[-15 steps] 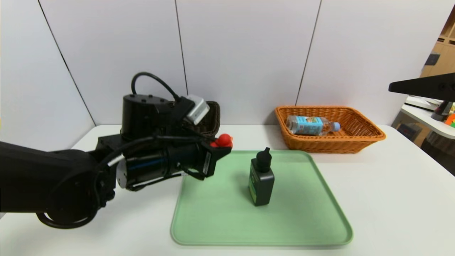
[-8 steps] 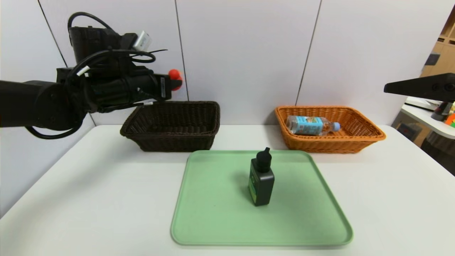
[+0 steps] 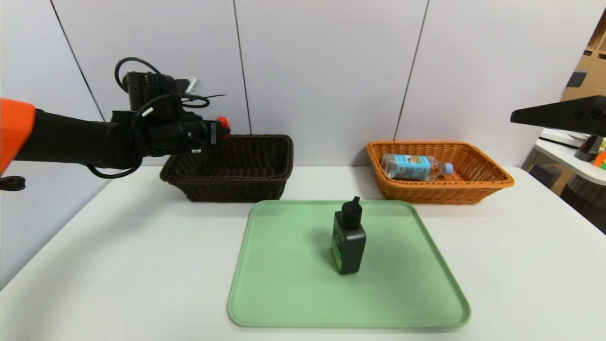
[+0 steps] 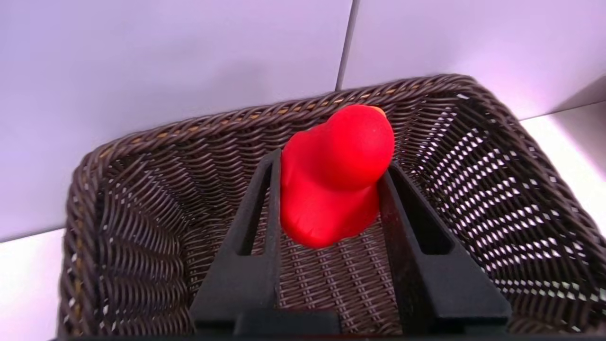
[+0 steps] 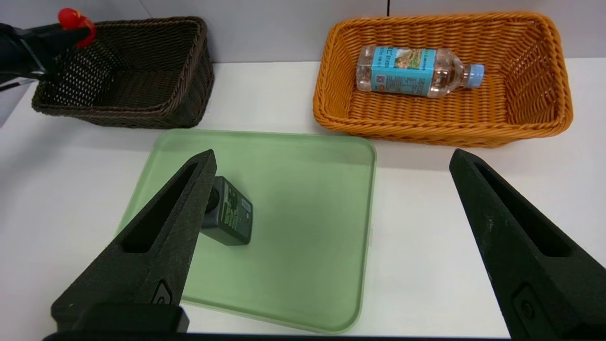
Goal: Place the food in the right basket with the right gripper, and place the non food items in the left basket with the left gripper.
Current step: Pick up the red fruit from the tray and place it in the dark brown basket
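Observation:
My left gripper (image 3: 218,131) is shut on a small red toy (image 4: 336,176) and holds it in the air over the left part of the dark brown left basket (image 3: 236,166); the toy (image 3: 222,121) pokes out past the fingertips. A black bottle with a green label (image 3: 348,237) stands upright on the green tray (image 3: 293,284). The orange right basket (image 3: 478,182) holds a water bottle with a blue label (image 3: 413,166) lying on its side. My right gripper (image 5: 331,166) hangs open high to the right of the tray, holding nothing.
White wall panels rise right behind both baskets. The white table (image 3: 118,265) stretches left and right of the tray. A desk with clutter (image 3: 582,161) stands past the table's right end.
My left arm rose from beside the tray with the red toy, then reached back and came down a little over the left basket. The right gripper stayed where it was.

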Tool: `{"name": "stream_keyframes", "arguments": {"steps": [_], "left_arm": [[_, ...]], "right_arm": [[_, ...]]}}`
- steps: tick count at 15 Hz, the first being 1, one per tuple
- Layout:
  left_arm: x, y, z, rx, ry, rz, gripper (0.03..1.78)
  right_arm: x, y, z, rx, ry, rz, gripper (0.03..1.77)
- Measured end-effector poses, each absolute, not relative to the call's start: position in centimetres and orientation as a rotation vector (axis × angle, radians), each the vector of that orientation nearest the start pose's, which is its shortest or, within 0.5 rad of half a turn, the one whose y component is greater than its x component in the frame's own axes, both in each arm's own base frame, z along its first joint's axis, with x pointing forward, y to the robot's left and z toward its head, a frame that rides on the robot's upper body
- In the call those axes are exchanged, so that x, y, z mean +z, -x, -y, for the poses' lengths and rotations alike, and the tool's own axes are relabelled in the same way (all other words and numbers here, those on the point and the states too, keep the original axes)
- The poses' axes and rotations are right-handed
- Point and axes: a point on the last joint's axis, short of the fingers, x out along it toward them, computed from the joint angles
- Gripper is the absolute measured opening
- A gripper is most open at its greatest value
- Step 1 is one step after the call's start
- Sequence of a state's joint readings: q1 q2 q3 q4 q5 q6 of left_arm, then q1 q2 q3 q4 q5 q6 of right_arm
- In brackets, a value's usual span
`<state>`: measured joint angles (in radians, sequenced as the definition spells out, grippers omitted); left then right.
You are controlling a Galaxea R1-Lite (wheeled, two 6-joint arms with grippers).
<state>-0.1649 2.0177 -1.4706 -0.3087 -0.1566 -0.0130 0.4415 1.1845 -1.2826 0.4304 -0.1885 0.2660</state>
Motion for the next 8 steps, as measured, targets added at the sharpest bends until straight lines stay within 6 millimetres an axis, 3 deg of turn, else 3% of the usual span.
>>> {"name": "stream_keyframes", "arguments": {"steps": [8], "left_arm": [[19.2, -42.1, 7.2, -0.286, 0.003, -0.418, 0.60]], "right_arm": [[33.5, -14.0, -6.1, 0.204, -0.168, -0.355, 1.70]]}}
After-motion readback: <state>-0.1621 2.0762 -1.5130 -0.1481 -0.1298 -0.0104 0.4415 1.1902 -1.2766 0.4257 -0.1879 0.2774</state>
